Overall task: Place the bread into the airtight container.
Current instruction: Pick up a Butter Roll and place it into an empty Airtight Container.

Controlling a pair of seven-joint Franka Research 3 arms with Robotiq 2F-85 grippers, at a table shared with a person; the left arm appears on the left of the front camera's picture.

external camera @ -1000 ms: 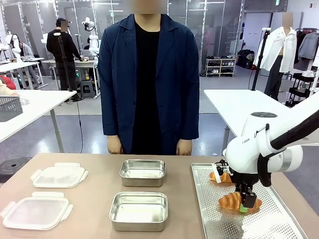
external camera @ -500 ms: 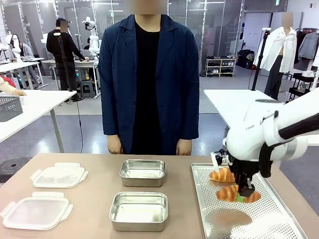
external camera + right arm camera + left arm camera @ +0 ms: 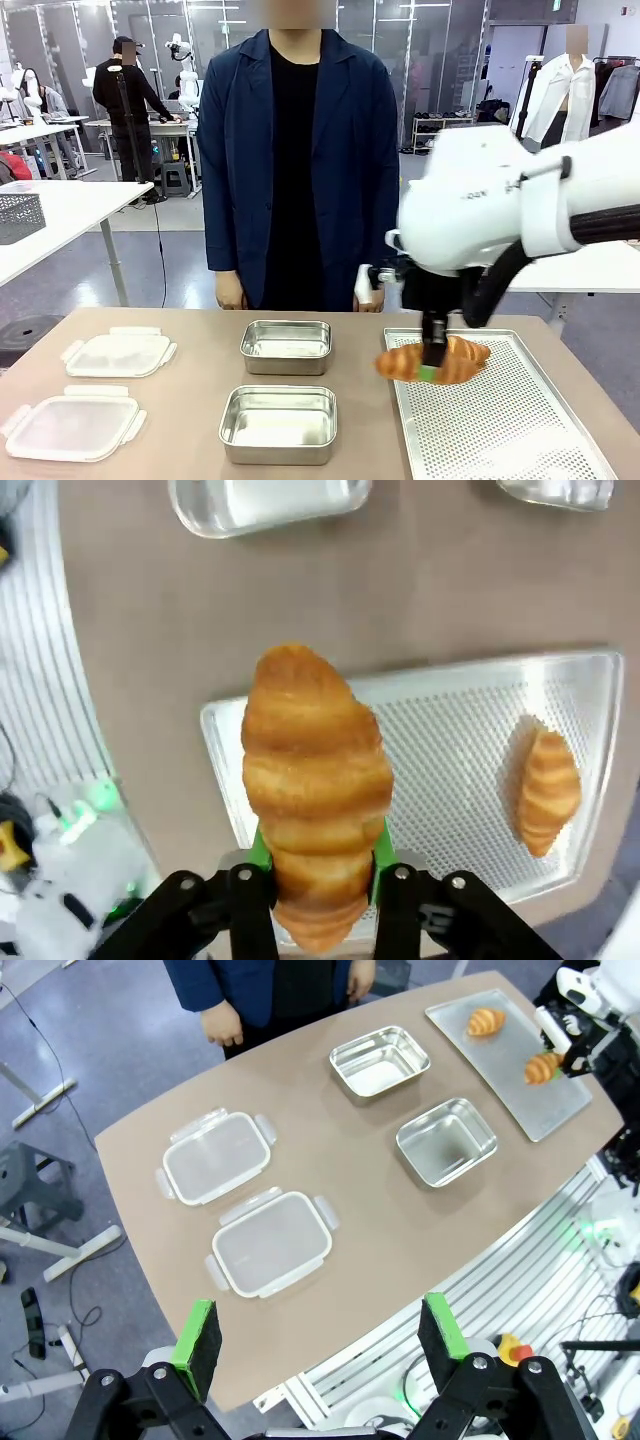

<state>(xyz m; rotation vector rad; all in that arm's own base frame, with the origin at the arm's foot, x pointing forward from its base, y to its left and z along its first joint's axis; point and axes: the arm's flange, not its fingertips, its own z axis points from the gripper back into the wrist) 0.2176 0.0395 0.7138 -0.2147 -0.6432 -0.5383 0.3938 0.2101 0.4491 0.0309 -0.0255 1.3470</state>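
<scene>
The right gripper (image 3: 432, 368) is closed on a croissant (image 3: 465, 358), its green pads pinching the pastry across the thick middle. It holds the croissant in the air over the left edge of the perforated tray (image 3: 500, 425), clear of the mesh. A second croissant (image 3: 546, 790) lies on that tray, well apart from the held one.

Left of the tray stand two open steel containers, the near one (image 3: 278, 453) and the far one (image 3: 286, 366). Farther left of the tray lie two clear lids (image 3: 118, 354) on the counter (image 3: 190, 390).

The left gripper (image 3: 320, 1330) hangs high above the counter, jaws wide apart and holding nothing.

The croissant is probably light, soft and flaky. A hard squeeze would likely crush it or shed crust, and the tapered ends would tear. The middle is therefore the sound place to hold it, with gentle pressure.
</scene>
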